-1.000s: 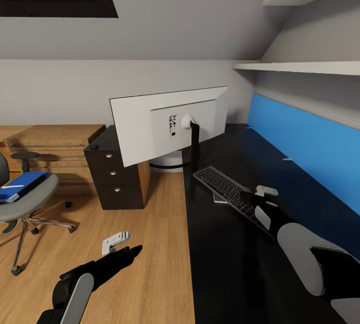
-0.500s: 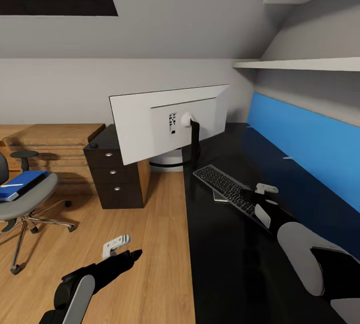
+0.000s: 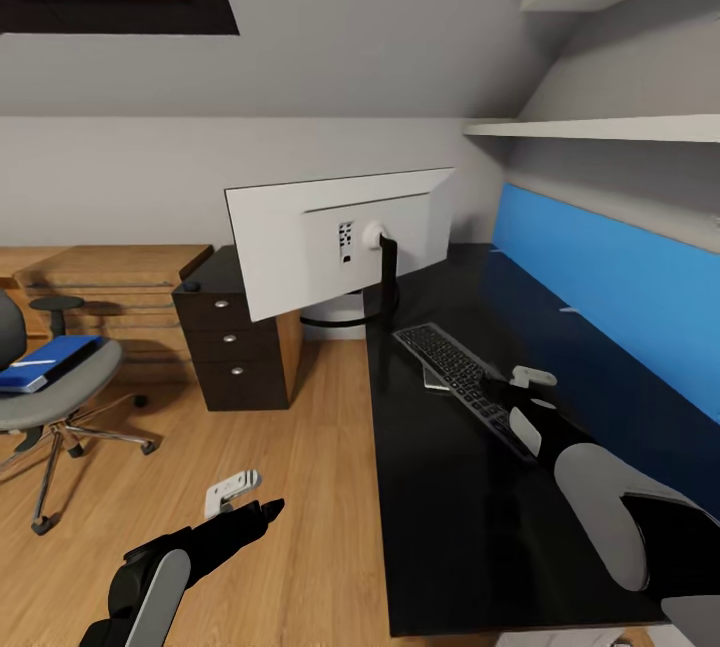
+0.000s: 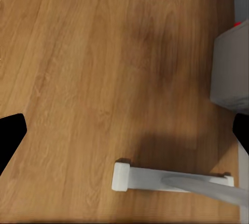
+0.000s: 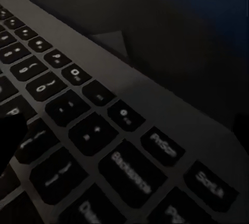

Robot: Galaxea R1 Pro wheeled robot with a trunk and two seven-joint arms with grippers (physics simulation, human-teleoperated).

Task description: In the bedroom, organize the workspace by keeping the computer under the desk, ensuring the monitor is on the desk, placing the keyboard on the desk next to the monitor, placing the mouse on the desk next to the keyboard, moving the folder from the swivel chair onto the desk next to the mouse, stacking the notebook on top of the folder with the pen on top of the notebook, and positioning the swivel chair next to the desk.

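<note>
The monitor (image 3: 340, 237) stands on the far left corner of the black desk (image 3: 450, 537), its light back turned toward me. The dark keyboard (image 3: 452, 364) lies slanted on the desktop in front of the monitor's stand. My right gripper (image 3: 497, 390) hovers low over the keyboard's near end, open, and the keys (image 5: 104, 130) loom very close between its fingers. My left gripper (image 3: 262, 503) hangs open above the wood floor, left of the desk. At far left, the grey swivel chair (image 3: 60, 402) carries the blue folder (image 3: 45, 364) on its seat.
A dark drawer unit (image 3: 235, 347) stands beside the desk's left end, with low oak shelving (image 3: 110, 292) behind it. The blue back panel (image 3: 600, 277) and white wall shelves (image 3: 600, 130) line the right. A white foot (image 4: 166, 177) lies on the floor under my left gripper.
The camera has shifted slightly, so the desk's near edge now shows and the chair sits a little further right in view. Both arms hold the same pose.
</note>
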